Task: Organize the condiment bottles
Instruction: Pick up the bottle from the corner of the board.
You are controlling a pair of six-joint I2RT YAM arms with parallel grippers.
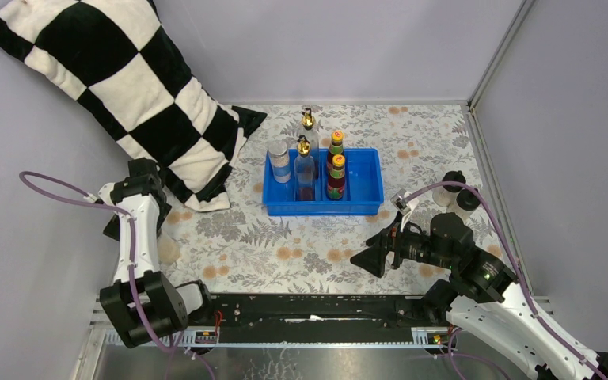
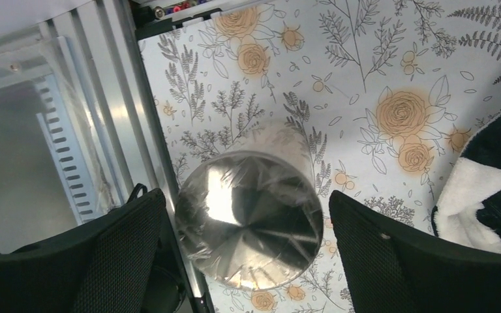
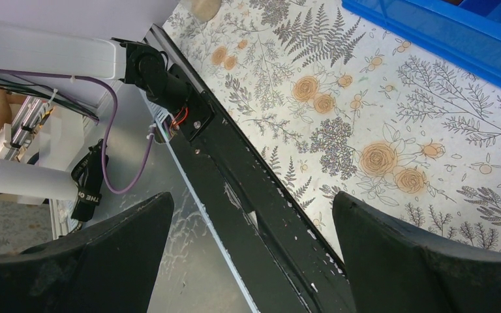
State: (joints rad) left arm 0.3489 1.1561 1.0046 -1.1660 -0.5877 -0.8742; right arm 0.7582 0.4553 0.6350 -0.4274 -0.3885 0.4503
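Note:
A silver-lidded clear jar (image 2: 248,218) stands at the table's left edge (image 1: 168,249). My left gripper (image 2: 244,202) hangs open over it, one finger on each side of the lid and clear of it. The blue tray (image 1: 364,207) holds another silver-lidded jar (image 1: 279,161), a gold-spouted bottle (image 1: 305,170) and two orange-capped bottles (image 1: 336,177) (image 1: 336,146). A second gold-spouted bottle (image 1: 309,127) stands at the tray's back edge. Two black-capped shakers (image 1: 453,187) (image 1: 468,203) stand at the right. My right gripper (image 1: 380,237) (image 3: 251,199) is open and empty above the table's near rail.
A black-and-white checked pillow (image 1: 127,87) leans in the back left corner, its edge close to the left jar (image 2: 483,189). Grey walls close the left, back and right. The black rail (image 3: 254,195) runs along the near edge.

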